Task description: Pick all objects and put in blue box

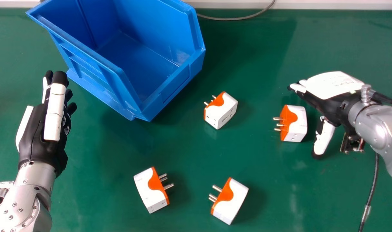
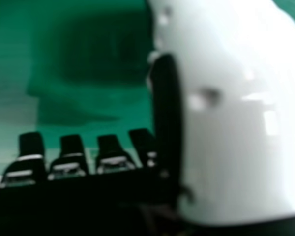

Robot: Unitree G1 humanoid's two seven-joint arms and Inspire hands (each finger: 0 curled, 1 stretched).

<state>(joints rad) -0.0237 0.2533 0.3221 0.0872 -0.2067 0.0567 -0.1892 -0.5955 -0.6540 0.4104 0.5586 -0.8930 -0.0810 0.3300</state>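
Observation:
My right hand (image 1: 331, 93) is at the right in the head view, its fingers extended and thumb apart; a white and orange plug adapter (image 1: 297, 124) sits just left of the thumb, not gripped. In the right hand view that hand (image 2: 69, 157) shows its straight fingertips and large white thumb. Three similar adapters rest on the table: one near the box (image 1: 221, 110), one at lower centre-left (image 1: 151, 189), another at lower centre (image 1: 229, 200). The blue box (image 1: 170, 87) stands at the upper left, its visible floor bare. Left of it my left hand (image 1: 44, 129) is open and holds nothing.
The green table (image 1: 263, 64) spreads beneath everything. A grey cable (image 1: 234, 18) lies behind the box along the back edge, and a dark cable (image 1: 371, 193) runs down the table at the right, below my right forearm.

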